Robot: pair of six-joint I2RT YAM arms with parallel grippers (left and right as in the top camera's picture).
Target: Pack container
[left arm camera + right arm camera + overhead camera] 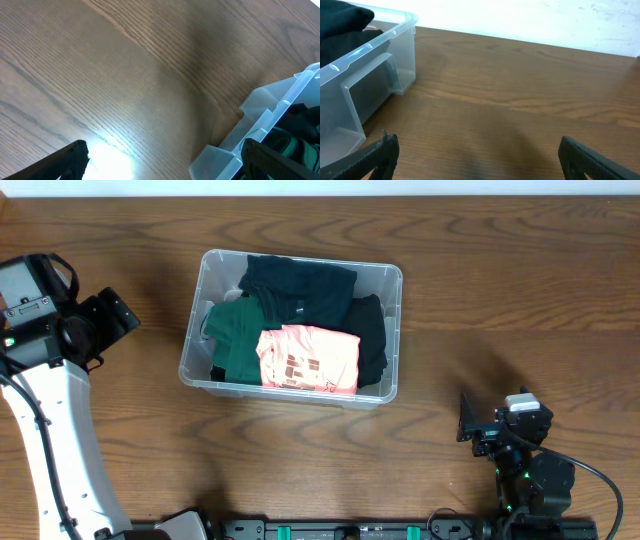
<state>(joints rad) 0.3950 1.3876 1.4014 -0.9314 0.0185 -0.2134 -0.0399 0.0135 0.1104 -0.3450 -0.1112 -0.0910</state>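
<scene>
The clear plastic container stands at the middle of the table. It holds folded clothes: a pink shirt at the front, a green garment at the left, black garments behind and at the right. My left gripper is open and empty, left of the container; in the left wrist view the container's corner lies by its right finger. My right gripper is open and empty at the front right; its wrist view shows the container's end wall at the left.
The wooden table runs to a white far edge. A black rail lies along the front edge between the arm bases. The left arm's white link rises at the front left.
</scene>
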